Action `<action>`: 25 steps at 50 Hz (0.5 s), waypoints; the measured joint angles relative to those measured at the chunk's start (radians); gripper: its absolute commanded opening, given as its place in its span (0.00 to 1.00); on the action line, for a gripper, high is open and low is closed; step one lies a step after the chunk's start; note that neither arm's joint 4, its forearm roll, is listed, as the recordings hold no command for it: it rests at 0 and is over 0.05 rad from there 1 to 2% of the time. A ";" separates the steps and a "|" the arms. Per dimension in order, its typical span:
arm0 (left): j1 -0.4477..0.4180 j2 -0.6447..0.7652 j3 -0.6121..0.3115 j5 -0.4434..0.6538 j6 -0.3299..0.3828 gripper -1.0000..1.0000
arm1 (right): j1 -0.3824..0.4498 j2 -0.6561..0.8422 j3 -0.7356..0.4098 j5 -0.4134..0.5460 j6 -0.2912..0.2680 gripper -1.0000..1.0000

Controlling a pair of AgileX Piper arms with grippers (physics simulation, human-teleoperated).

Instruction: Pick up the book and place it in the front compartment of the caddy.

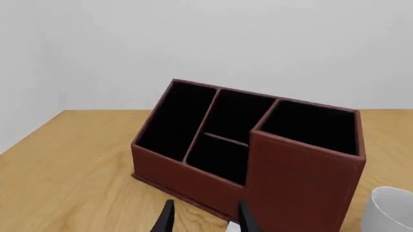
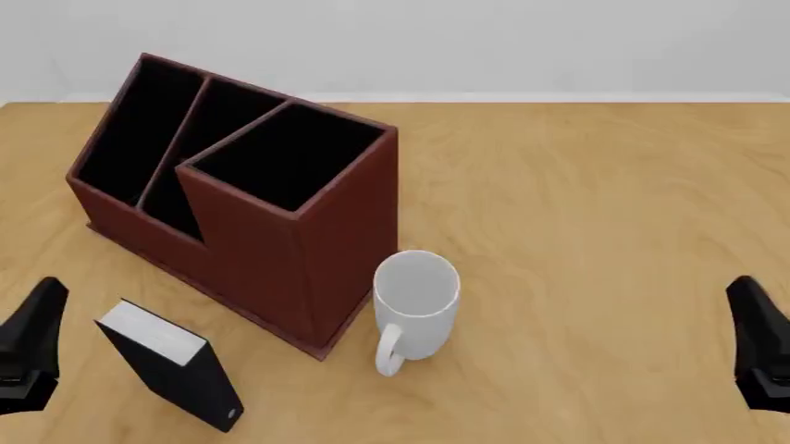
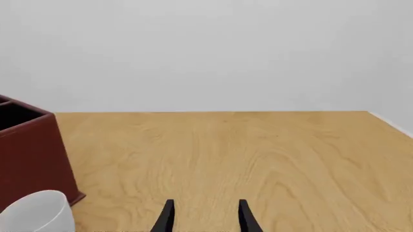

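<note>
While book [image 2: 169, 363] stands free | left pincer [image 1: 204, 217] tips seemingly apart, cropped

- Table [image 2: 593, 213]: light wood-grain top, running back to a pale wall.
- Caddy [image 2: 333, 250]: dark red-brown box standing on the table at far left, set at an angle; four black-lined compartments open upward.
- Mug [image 2: 416, 310]: white, upright, just beside the caddy's near corner, handle toward the near edge.
- Book [image 2: 185, 379]: black covers, pale page block, standing on the table at near left, in front of the caddy and apart from it.
</note>
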 measured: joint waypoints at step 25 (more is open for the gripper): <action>0.008 0.025 -0.002 -0.020 0.005 1.00 | 0.009 0.097 -0.001 -0.057 0.005 1.00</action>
